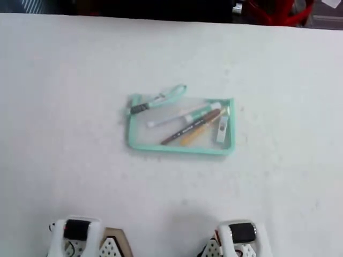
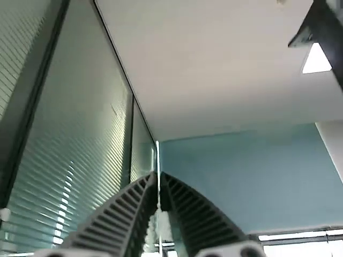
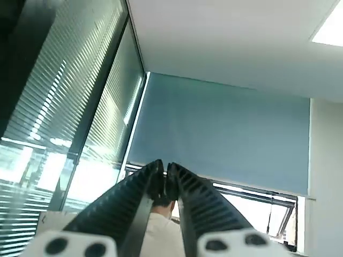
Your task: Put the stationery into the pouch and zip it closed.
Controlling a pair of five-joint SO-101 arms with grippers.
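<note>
Pouch (image 1: 180, 127) lies mid-desk (image 1: 278, 80), pens (image 1: 187, 124) and a small white item (image 1: 222, 128) inside, nothing loose. Left jaws closed empty, right jaws likewise, both aimed ceilingward. Filling looks done; I can't tell whether the zip is shut, so checking it comes next.

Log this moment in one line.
clear mint-edged pouch: on white table, pens inside; zip: unclear; left gripper: shut; right gripper: shut
</note>
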